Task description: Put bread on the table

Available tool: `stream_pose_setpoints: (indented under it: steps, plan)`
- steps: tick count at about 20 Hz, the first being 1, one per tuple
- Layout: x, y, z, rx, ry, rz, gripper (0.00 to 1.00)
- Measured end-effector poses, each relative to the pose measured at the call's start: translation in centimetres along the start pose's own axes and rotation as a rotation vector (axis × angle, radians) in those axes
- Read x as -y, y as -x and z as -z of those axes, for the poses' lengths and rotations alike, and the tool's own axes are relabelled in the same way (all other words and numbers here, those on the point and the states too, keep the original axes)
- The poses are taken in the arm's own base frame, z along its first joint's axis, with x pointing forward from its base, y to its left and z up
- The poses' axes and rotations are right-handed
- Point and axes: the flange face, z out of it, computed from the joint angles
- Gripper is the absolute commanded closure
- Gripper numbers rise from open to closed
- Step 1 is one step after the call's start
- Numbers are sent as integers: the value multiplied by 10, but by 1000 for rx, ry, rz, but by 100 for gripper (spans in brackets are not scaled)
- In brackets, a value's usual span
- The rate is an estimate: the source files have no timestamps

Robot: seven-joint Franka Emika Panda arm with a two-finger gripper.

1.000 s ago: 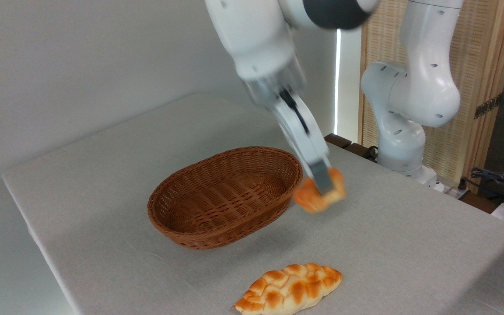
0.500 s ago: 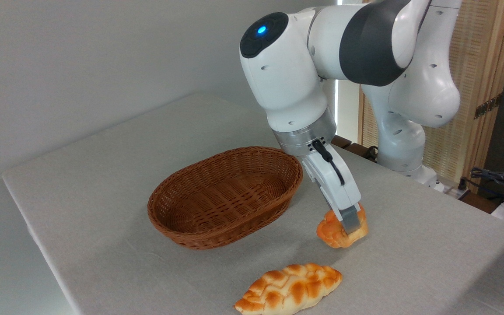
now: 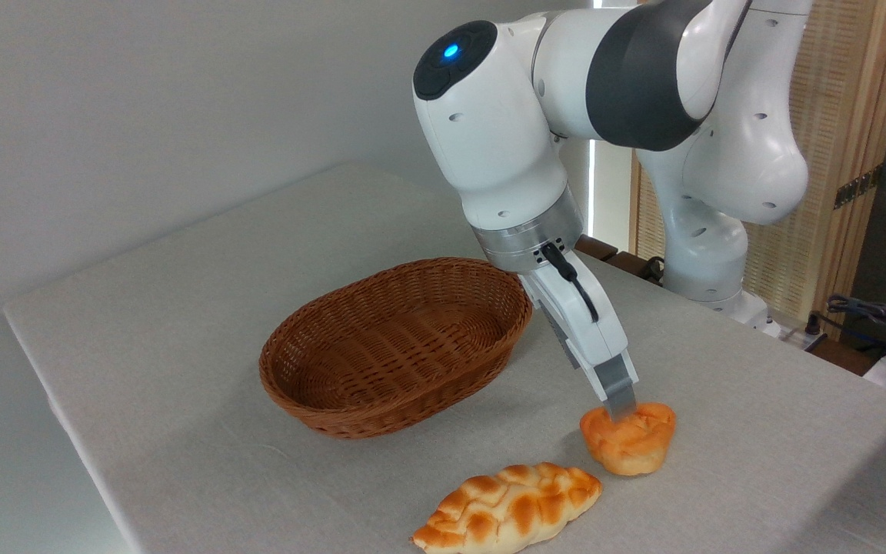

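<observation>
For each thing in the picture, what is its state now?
Small round orange-golden bun: upright on the table, beside the loaf, not touching it.
Braided white-and-brown loaf: lying flat.
Brown oval wicker basket: upright, empty.
Gripper: at the bun's top; open or shut unclear.
Light grey table: bears all.

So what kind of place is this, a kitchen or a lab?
Probably a robot lab, not a kitchen: a robot arm works at a cloth-covered table, with loose cables and a slatted wooden screen behind it.
</observation>
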Motion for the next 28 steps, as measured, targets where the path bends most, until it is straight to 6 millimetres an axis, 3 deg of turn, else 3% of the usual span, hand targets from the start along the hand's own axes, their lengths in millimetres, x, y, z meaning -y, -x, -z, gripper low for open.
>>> stream_pose_setpoints:
  steps: [2, 4, 9, 12, 14, 17, 19, 23, 28]
  plan:
    - [1, 1, 5, -2, -7, 3, 0]
    - [0, 2, 26, -61, 1, 25, 0]
    - [1, -8, 124, -256, -55, 163, 0]
    - [-6, -46, 175, -297, -122, 224, 0]
    - [-14, -76, 196, -302, -152, 243, 0]
    - [-23, -126, 205, -285, -158, 263, 0]
    - [-16, -144, 201, -246, -167, 274, 0]
    - [3, -139, 209, -239, -190, 299, 0]
    - [10, -121, 213, -250, -196, 330, 0]
